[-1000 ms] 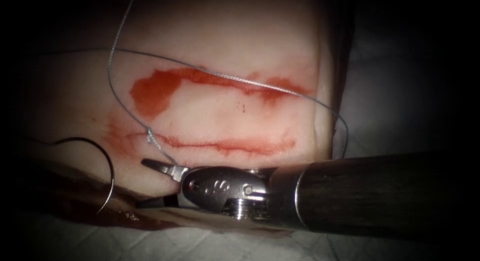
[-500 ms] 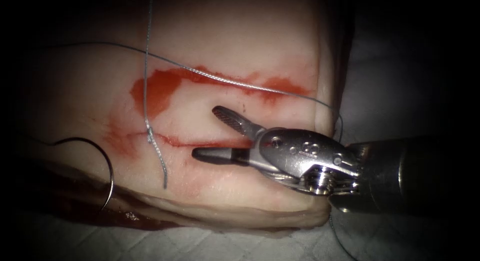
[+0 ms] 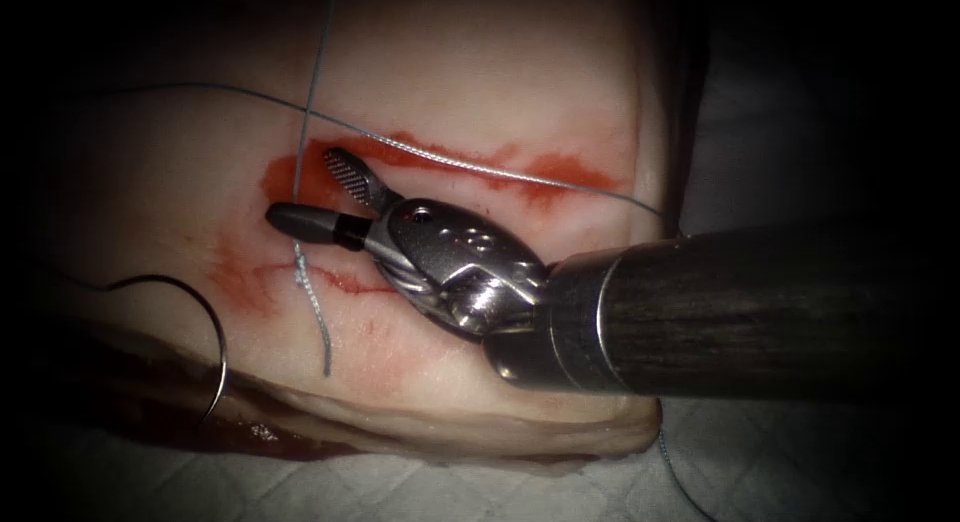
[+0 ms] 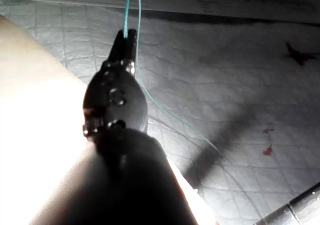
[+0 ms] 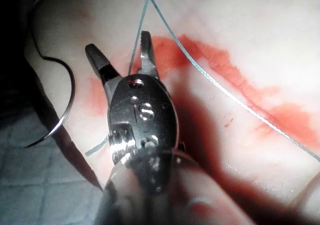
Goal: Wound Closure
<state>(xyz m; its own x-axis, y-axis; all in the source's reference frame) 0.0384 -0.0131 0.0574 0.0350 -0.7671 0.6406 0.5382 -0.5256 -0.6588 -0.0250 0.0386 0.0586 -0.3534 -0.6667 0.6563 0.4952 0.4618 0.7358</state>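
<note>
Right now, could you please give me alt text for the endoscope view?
The right pincer is open and holds nothing, straddling a thread over the tissue. The curved needle lies free at the tissue's left edge.

Right tool (image 3: 318,197): dark matte cylindrical shaft, polished steel collar, silver wristed clevis with round pivot screws and a stamped "S" on its face (image 5: 145,111); one jaw face cross-hatched, other dark-tipped. Left tool (image 4: 125,37): dark rounded wrist housing, small rivets, slim black jaws.

Right claw (image 5: 121,54) agape, empty — thread (image 5: 140,27) between.
</note>
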